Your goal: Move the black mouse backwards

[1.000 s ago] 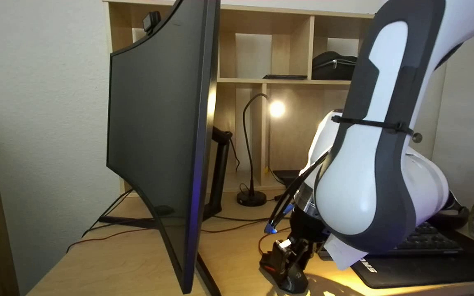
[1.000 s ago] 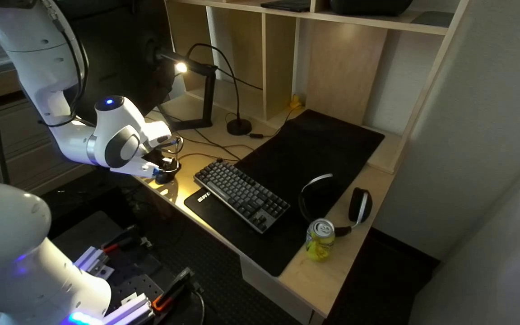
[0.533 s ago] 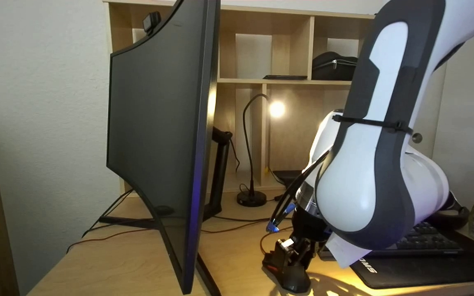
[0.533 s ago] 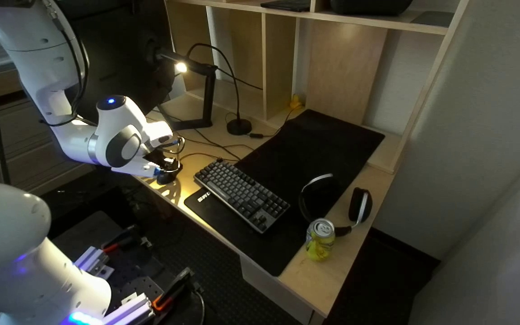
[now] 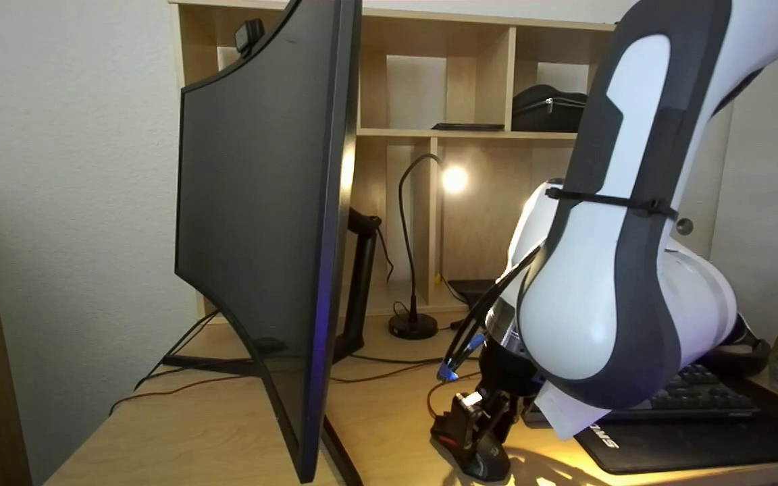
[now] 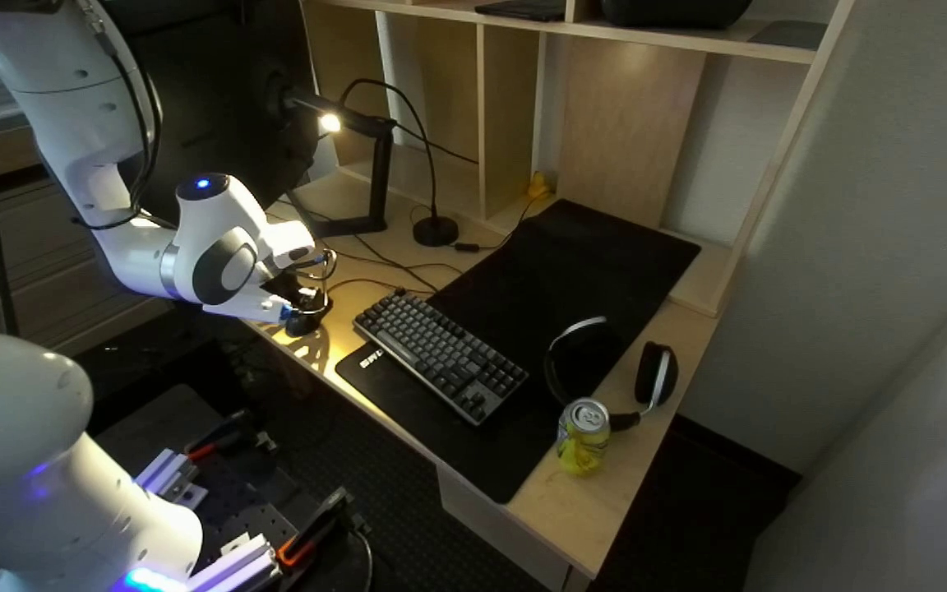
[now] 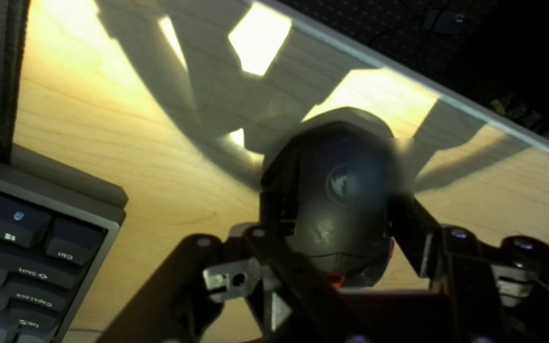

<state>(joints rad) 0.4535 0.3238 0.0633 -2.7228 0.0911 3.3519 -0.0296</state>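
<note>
Claw (image 7: 335, 209) clasping one black mouse (image 7: 336, 188), one keyboard (image 6: 441, 353), one lamp (image 6: 435, 231), one can (image 6: 583, 440)

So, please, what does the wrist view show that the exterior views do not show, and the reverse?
Only the wrist view: the pale emblem on the back of the black mouse, and a readable CapsLock label.

Only the exterior views: the desk lamp, the headphones and the drink can.

Shared: the black mouse, the gripper around it, the keyboard and the desk.
</note>
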